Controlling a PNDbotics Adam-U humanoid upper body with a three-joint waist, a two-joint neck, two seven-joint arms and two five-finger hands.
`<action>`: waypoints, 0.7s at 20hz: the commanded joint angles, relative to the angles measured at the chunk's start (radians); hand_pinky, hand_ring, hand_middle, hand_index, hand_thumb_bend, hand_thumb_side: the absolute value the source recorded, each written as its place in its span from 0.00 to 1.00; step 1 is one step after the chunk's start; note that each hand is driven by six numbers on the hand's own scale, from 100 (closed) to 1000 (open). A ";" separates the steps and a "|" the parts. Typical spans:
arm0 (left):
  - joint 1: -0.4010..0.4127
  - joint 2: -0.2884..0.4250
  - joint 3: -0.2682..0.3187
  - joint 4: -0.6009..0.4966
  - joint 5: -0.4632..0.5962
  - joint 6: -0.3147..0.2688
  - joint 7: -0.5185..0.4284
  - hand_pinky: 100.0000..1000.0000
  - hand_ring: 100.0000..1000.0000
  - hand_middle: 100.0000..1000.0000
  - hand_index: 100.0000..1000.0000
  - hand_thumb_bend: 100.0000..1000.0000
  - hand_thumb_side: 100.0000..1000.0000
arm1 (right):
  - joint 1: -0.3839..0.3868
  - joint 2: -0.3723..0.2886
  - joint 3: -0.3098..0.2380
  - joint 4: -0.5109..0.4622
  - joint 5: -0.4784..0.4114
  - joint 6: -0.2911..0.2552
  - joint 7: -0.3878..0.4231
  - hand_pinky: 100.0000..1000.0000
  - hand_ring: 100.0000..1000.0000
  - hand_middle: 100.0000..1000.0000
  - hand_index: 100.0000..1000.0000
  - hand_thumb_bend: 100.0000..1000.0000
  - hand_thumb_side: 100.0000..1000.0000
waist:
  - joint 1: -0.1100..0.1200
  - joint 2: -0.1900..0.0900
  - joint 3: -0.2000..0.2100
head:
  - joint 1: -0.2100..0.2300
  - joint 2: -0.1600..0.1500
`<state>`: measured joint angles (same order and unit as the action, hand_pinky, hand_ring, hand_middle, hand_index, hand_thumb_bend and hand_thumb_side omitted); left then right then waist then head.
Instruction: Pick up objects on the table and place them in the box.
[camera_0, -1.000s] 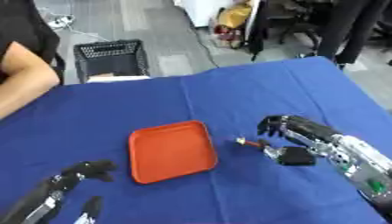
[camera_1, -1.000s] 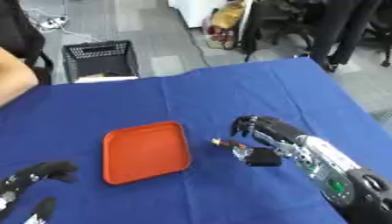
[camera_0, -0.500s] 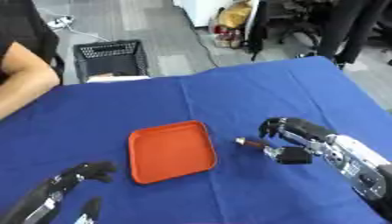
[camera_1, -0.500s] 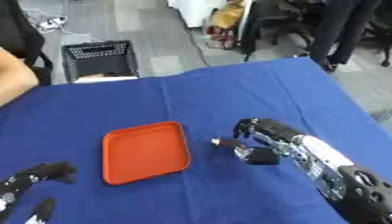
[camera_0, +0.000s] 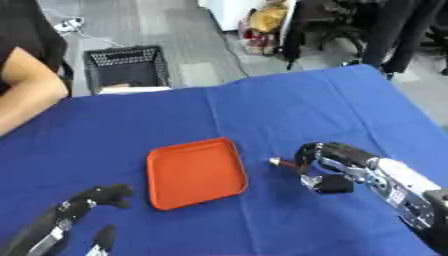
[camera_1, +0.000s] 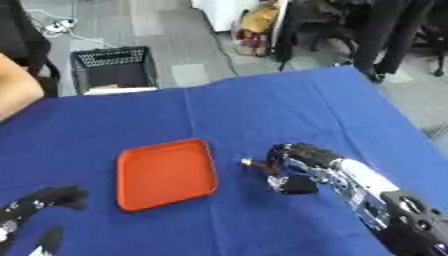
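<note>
At about 7 o'clock, near the lower corner of the blue surface (camera_0: 262, 105), the left robot hand (camera_0: 98, 197) rested with its fingers relaxed and holding nothing. Just toward 2 o'clock from it lay the orange tray (camera_0: 194, 172), shallow and square with a raised rim, flat on the cloth and with nothing in it. To the tray's 3 o'clock, a little apart from its rim, a small silver-tipped object (camera_0: 278, 162) stuck out toward the tray from the right robot hand (camera_0: 325, 157), whose fingers curled around it low over the surface. The arm behind that hand ran off toward 4 o'clock. Beyond the surface's far edge, at 11 o'clock, a black mesh basket (camera_0: 127, 66) stood on the floor.
</note>
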<state>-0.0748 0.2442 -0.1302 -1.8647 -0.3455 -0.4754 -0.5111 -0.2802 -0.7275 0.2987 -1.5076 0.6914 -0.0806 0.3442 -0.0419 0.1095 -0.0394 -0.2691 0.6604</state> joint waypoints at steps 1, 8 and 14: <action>-0.001 0.004 -0.002 -0.014 0.007 -0.002 -0.002 0.88 0.73 0.83 1.00 0.00 0.70 | -0.024 -0.013 0.001 0.003 0.017 -0.006 0.007 0.60 0.70 0.80 0.73 0.00 0.81 | 0.000 -0.009 0.000 | -0.007 -0.008; -0.002 0.003 -0.001 -0.014 0.008 -0.002 -0.002 0.88 0.73 0.83 1.00 0.00 0.70 | -0.040 -0.006 0.005 0.014 0.034 -0.016 0.005 0.60 0.70 0.80 0.73 0.00 0.79 | 0.000 -0.008 0.001 | -0.007 -0.008; -0.002 0.002 -0.002 -0.013 0.008 -0.003 -0.005 0.88 0.73 0.83 1.00 0.00 0.70 | -0.042 -0.007 0.003 0.014 0.033 -0.015 0.006 0.60 0.70 0.79 0.74 0.00 0.80 | -0.001 -0.008 0.002 | -0.006 -0.011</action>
<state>-0.0747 0.2441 -0.1302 -1.8647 -0.3455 -0.4770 -0.5132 -0.3102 -0.7146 0.3104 -1.4870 0.7218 -0.0947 0.3499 -0.0421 0.1095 -0.0370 -0.2693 0.6603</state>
